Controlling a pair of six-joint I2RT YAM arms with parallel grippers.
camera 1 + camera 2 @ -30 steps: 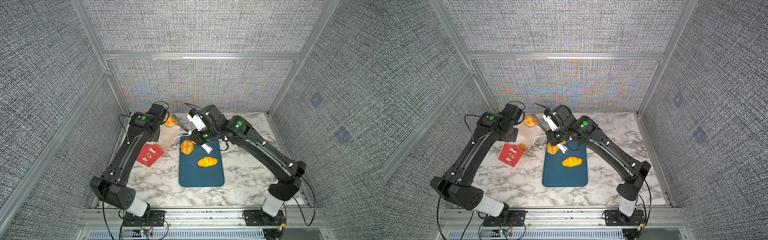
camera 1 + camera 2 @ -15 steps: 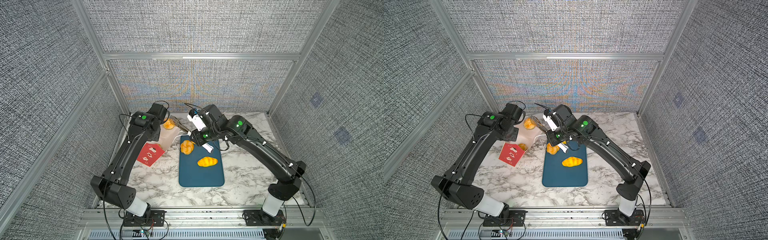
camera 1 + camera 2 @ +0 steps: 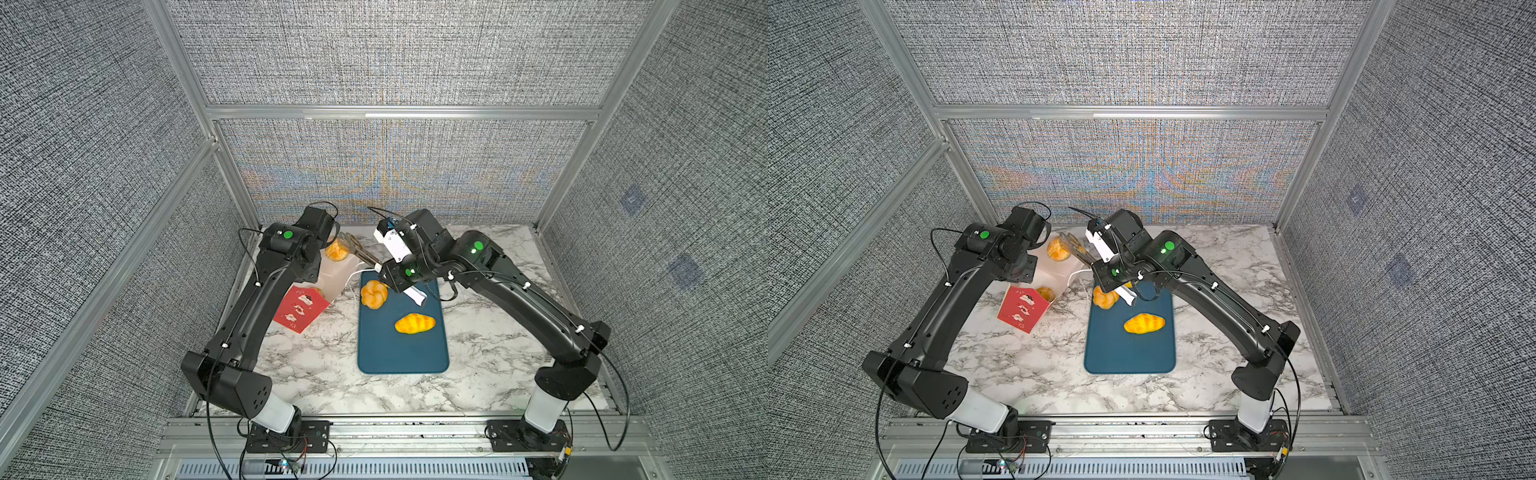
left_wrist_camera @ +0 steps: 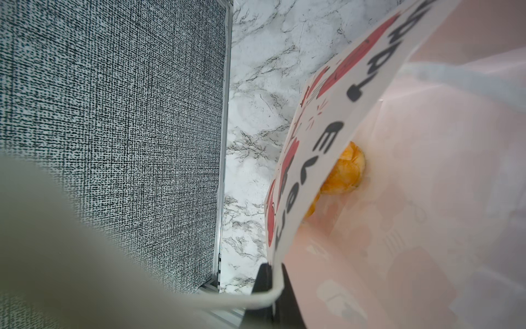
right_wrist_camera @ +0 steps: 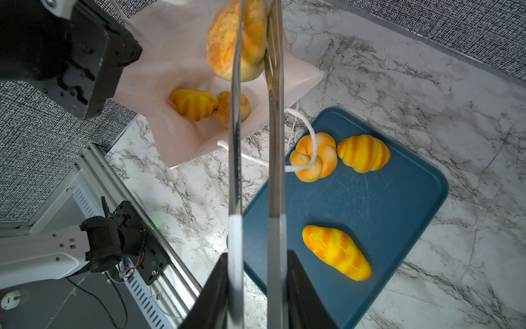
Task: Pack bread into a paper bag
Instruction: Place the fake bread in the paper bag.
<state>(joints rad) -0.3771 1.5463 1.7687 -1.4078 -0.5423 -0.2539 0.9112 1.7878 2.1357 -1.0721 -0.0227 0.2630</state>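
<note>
Bun [image 5: 222, 42], upper centre, hangs in tongs [image 5: 276, 142] over bag [image 5: 170, 57]; right jaws grasp tongs, left jaws pinch bag open.

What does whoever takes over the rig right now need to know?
Left gripper: shut on the rim of the paper bag, holding it open.
Right gripper: shut on tongs, which hold a round bun over the bag's mouth.
Done: bagged croissant and twisted roll lie inside.
Left: drop the bun, then bag the knot roll, plump croissant and long croissant from the blue tray.
</note>
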